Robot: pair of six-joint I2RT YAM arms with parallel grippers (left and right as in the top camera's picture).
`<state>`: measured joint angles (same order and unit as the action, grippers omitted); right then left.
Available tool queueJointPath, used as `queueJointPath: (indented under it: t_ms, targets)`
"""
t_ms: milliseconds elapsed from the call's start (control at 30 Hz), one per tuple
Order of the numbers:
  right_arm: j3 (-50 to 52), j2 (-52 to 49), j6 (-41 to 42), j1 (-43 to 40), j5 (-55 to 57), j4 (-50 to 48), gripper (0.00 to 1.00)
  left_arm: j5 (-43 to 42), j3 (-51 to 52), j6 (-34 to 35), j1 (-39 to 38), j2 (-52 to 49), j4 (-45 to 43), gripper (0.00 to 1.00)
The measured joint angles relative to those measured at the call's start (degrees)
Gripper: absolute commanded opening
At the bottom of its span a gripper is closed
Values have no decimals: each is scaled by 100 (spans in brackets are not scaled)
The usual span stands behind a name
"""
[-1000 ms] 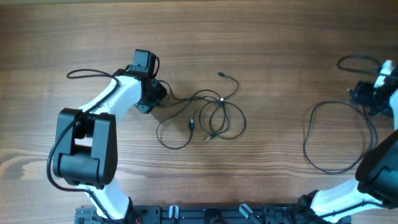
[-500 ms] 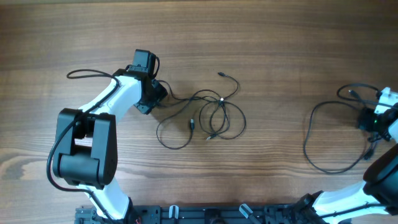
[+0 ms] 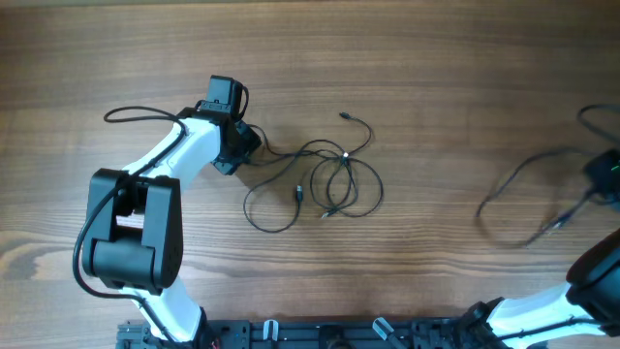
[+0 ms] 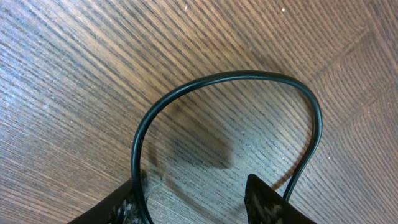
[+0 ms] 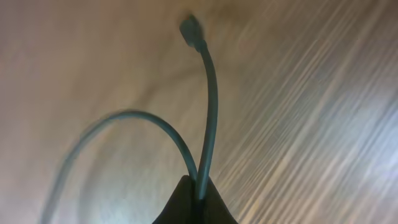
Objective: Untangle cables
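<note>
Cables: tangled loops (image 3: 345,157) lie mid-desk (image 3: 436,78), with one strand running to the left arm (image 3: 184,145).
Left jaws: parted, with a cable loop (image 4: 224,76) arching over the desk just ahead of them.
Right jaws: clenched on a separate cable (image 5: 210,106), which is blurred near the desk's right edge.

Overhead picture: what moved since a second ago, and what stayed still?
The right gripper, shut on the loose thin black cable, pulled away toward the desk's right edge. That dragged the cable's wide loop flatter, and the loop is blurred with motion. The left gripper and the tangled bundle of thin black cables on the wooden table stayed put.
</note>
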<state>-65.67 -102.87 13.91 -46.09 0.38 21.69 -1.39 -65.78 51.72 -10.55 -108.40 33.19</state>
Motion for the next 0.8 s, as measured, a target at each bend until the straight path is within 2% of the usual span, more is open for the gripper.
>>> queueJointPath:
  t_ms: [100, 233, 267, 300, 333, 467, 633, 700, 800]
  targets:
    - [-866, 2, 136, -389, 251, -133, 4, -2, 0, 0, 0, 0, 4, 50]
    - [-964, -26, 203, -984, 520, -264, 7, -17, 0, 0, 0, 0, 2, 49]
    - [-964, -76, 216, -1182, 671, -240, 20, -28, 0, 0, 0, 0, 4, 49]
    - [-973, -140, 236, -1305, 741, -149, 41, -46, 0, 0, 0, 0, 4, 49]
    - [-975, -210, 269, -1397, 772, -50, 100, -63, 0, 0, 0, 0, 2, 47]
    - [-979, -763, 260, -1690, 861, 566, 100, -146, 0, 2, 0, 0, 2, 47]
    - [-981, -750, 479, -1593, -1652, 1054, 100, -151, 0, 2, -2, 0, 4, 48]
    - [-981, -678, 708, -1244, -2822, 1213, 100, -149, 0, 0, 0, 0, 2, 48]
    - [-986, -601, 772, -295, -3589, 1731, 100, -151, 0, 0, 0, 0, 2, 49]
